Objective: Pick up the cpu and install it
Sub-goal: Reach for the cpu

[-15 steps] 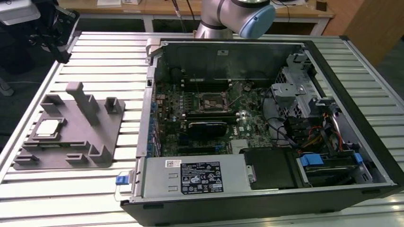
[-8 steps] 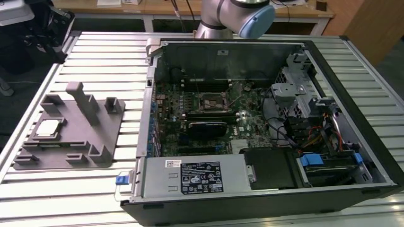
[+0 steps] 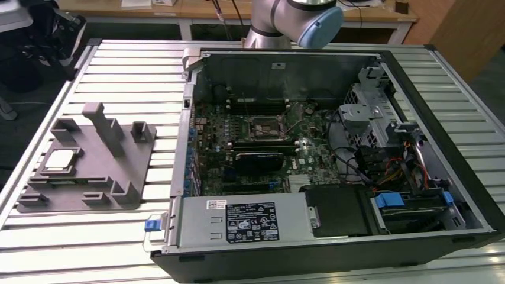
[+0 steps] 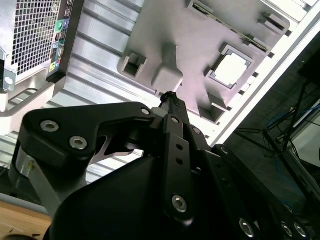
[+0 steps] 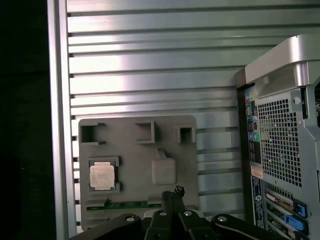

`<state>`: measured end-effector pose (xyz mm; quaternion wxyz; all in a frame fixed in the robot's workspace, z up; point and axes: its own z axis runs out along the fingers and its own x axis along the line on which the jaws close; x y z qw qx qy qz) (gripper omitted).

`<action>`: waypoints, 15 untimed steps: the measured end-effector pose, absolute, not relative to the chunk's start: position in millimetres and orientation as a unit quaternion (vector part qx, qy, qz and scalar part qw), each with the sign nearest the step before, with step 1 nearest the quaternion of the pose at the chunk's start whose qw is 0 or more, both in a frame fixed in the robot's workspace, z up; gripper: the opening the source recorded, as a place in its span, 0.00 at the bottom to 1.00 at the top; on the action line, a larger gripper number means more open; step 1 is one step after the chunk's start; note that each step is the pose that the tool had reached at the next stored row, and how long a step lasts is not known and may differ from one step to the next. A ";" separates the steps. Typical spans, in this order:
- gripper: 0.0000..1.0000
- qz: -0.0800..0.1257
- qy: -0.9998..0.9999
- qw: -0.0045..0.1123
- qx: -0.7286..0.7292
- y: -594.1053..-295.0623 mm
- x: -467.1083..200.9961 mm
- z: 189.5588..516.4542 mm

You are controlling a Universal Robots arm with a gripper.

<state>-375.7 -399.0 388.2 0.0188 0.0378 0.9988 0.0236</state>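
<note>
The cpu (image 3: 59, 161) is a small silvery-white square chip lying flat in a pocket of the grey tray (image 3: 118, 171) at the exterior view's left. Both wrist views look down on it from high above: the cpu (image 5: 102, 176) sits in the tray (image 5: 135, 150), and the cpu (image 4: 231, 68) shows again on the tray (image 4: 195, 45). My gripper (image 5: 172, 192) hovers well above the tray, its fingertips (image 4: 168, 96) pressed together with nothing between them. It is off to one side of the chip. The open motherboard socket (image 3: 264, 125) lies inside the computer case.
The open computer case (image 3: 316, 154) fills the middle of the slatted metal table (image 3: 126, 65), with cables and drive bays on the exterior view's right. Its rear panel (image 5: 280, 145) stands beside the tray. Upright posts (image 3: 103, 127) rise from the tray. The arm (image 3: 292, 23) enters at the back.
</note>
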 end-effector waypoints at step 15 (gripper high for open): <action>0.11 0.024 0.999 0.019 0.038 -400.1 -390.5 383.5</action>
